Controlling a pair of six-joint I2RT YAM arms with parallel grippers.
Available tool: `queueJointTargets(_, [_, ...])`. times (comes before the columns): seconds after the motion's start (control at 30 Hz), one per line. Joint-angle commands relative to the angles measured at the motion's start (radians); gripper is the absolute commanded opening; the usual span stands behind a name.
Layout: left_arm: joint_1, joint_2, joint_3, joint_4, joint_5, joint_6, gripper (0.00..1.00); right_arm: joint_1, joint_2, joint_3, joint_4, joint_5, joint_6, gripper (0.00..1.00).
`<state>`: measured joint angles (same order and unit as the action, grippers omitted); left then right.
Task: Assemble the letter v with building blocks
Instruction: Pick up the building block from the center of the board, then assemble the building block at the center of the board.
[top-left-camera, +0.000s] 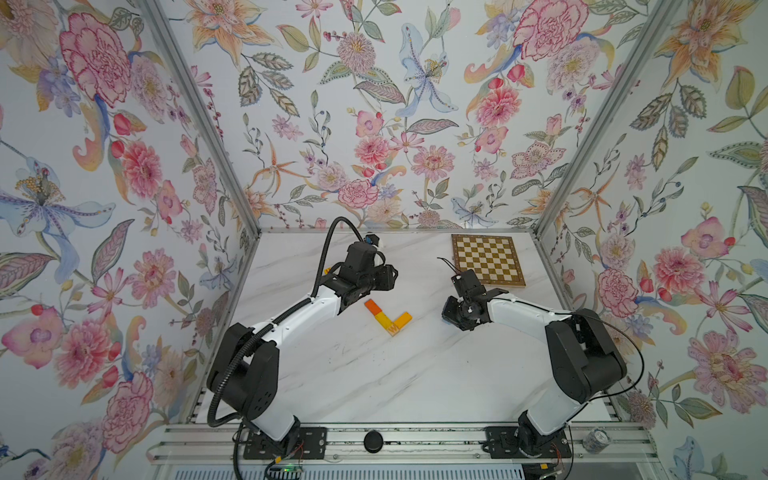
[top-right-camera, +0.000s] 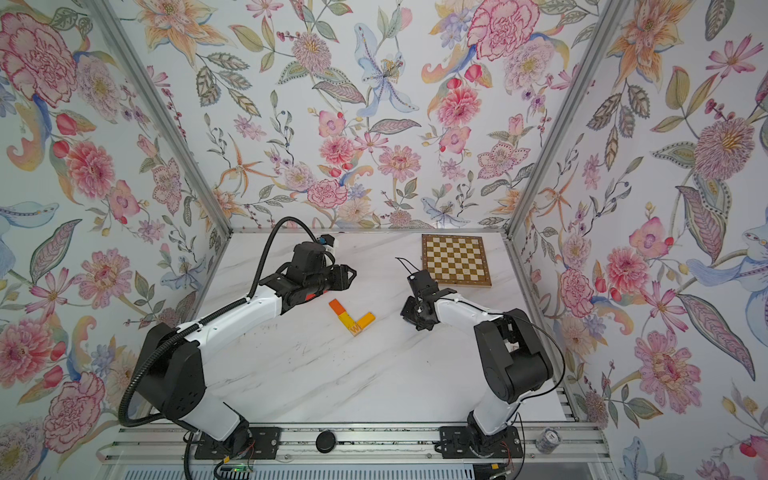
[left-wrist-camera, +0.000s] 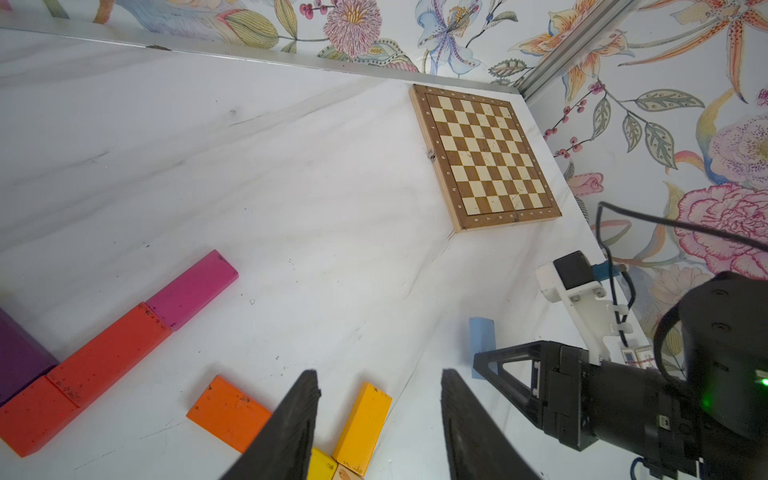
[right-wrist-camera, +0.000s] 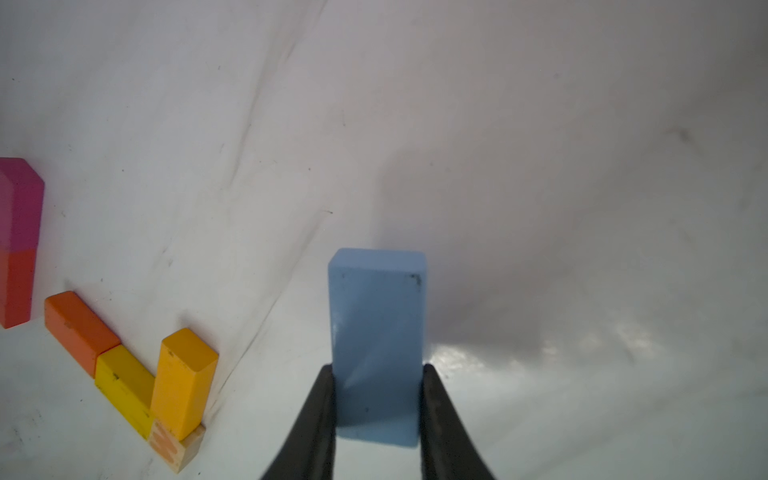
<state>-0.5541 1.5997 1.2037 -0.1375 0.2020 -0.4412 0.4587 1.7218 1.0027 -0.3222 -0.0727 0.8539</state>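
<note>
Currently pinches light blue block (right-wrist-camera: 376, 316) by its long sides between jaws of right gripper (right-wrist-camera: 377, 370), right of letter v (top-left-camera: 388, 319) at mid table (top-left-camera: 374, 374), apart from it; presents left gripper (left-wrist-camera: 380, 376) spread, empty, just beside orange block (left-wrist-camera: 228, 411) of that figure

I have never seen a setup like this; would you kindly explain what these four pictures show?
Two robot arms stand at a white table. Two pictures look down from overhead; the other two come from a camera on each arm's wrist. On the table lie a chessboard and, in painted wood, an orange block, a yellow block, an amber block and a W cube meeting in a corner shape, with a magenta block, red blocks and a purple block nearby. The right gripper is shut on a light blue block. The left gripper is open and empty.
</note>
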Motion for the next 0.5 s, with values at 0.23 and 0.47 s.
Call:
queueJointTargets(0.23, [0.014, -0.089, -0.058, -0.003, -0.056, 0.015, 0.51, 0.062, 0.112, 0.09, 0.059, -0.014, 0.081, 0.1])
queueJointTargets(0.47, [0.013, -0.101, -0.075, -0.002, -0.065, 0.013, 0.51, 0.072, 0.16, 0.117, 0.091, -0.018, 0.108, 0.14])
